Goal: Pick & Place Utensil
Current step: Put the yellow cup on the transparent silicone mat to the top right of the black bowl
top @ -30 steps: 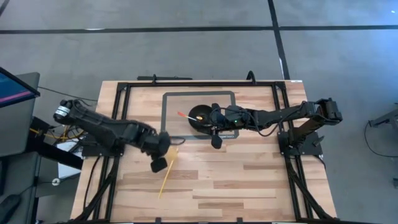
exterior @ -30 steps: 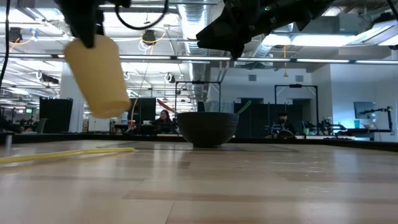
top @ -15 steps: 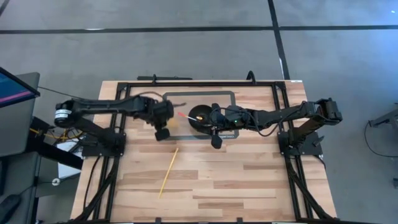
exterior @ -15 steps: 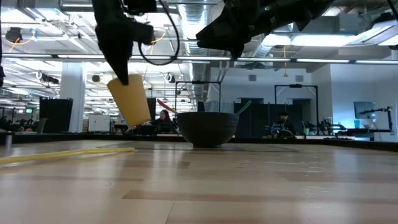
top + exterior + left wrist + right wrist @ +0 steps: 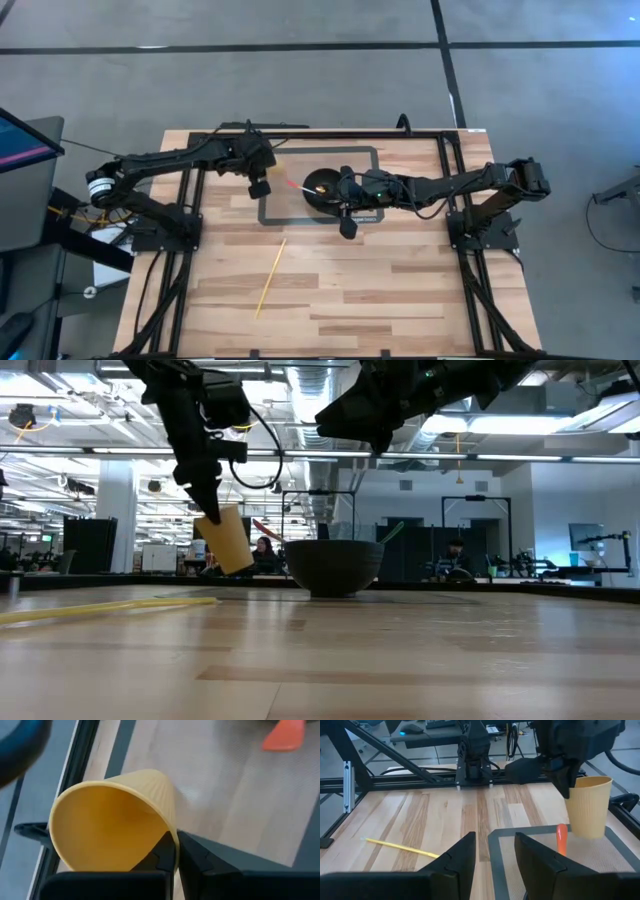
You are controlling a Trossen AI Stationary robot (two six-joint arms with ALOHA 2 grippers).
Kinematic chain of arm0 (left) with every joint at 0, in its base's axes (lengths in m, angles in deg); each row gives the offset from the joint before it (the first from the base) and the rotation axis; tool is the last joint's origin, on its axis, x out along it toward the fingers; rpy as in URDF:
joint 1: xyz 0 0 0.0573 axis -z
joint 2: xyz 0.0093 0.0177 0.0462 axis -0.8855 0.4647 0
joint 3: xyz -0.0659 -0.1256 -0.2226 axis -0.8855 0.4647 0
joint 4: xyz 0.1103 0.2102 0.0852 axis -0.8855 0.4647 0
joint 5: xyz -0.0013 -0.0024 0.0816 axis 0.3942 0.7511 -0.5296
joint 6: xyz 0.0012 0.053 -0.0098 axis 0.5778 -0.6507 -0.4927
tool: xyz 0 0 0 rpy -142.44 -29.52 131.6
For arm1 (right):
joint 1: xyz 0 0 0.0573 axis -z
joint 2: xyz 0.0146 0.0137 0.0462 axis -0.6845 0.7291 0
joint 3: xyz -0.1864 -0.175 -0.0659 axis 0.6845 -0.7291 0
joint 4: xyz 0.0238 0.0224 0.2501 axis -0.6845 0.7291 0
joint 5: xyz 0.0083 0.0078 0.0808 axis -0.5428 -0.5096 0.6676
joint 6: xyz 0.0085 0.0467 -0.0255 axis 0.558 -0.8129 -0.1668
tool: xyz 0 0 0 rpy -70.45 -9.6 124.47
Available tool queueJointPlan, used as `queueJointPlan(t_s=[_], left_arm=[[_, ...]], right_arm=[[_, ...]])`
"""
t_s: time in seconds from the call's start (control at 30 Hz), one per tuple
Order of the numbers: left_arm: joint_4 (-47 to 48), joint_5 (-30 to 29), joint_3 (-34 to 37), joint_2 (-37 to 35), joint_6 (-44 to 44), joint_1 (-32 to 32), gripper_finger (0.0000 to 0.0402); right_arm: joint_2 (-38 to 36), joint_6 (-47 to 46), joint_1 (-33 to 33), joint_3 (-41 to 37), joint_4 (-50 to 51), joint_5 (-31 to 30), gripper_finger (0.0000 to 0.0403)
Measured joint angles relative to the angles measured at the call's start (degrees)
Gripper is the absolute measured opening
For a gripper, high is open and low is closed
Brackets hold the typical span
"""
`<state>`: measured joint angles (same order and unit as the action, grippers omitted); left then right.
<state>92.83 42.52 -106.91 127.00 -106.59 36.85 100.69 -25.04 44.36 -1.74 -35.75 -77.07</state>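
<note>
A yellow ribbed cup [image 5: 112,827] hangs from my left gripper [image 5: 176,851], which is shut on it above the far left corner of the grey-bordered mat [image 5: 263,200]. In the low view the cup [image 5: 228,540] is tilted, left of the black bowl [image 5: 335,567]. The bowl [image 5: 322,187] stands on the mat with an orange utensil [image 5: 293,184] sticking out over its rim. My right gripper [image 5: 495,865] is open, hovering over the bowl's right side [image 5: 340,192]. A thin yellow stick [image 5: 270,278] lies flat on the wood nearer the front. My left gripper pinches the cup's wall at its rim [image 5: 172,836], with one finger [image 5: 159,856] inside the cup and the other [image 5: 200,860] outside. It comes from above. The cup is lifted clear and hangs tilted below the fingers, mouth upward.
The orange utensil's handle [image 5: 561,839] shows over the mat before the right wrist camera. Black frame rails [image 5: 300,132] run along the table's far and side edges. Bare wood stretches across the near half around the yellow stick [image 5: 400,847].
My left arm has swung from the table's left middle, near the yellow stick, toward the far edge, carrying the cup lifted clear to the mat's far left corner. The stick has stayed where it was.
</note>
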Motion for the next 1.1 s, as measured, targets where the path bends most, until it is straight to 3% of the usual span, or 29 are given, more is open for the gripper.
queueJointPlan(t_s=[0.27,0.83,1.1], left_arm=[[-0.5,0.2,0.1,0.0,0.0,-1.3,0.0009],[-9.4,-0.1,8.1,-0.2,0.1,-1.3,0.0011],[-10.6,0.0,8.7,0.0,0.1,-1.3,0.0037]], right_arm=[[0.0,0.0,0.0,0.0,0.0,0.0,0.0128],[0.0,0.0,0.0,0.0,0.0,0.0,0.0128],[0.0,0.0,0.0,0.0,0.0,0.0,0.0128]])
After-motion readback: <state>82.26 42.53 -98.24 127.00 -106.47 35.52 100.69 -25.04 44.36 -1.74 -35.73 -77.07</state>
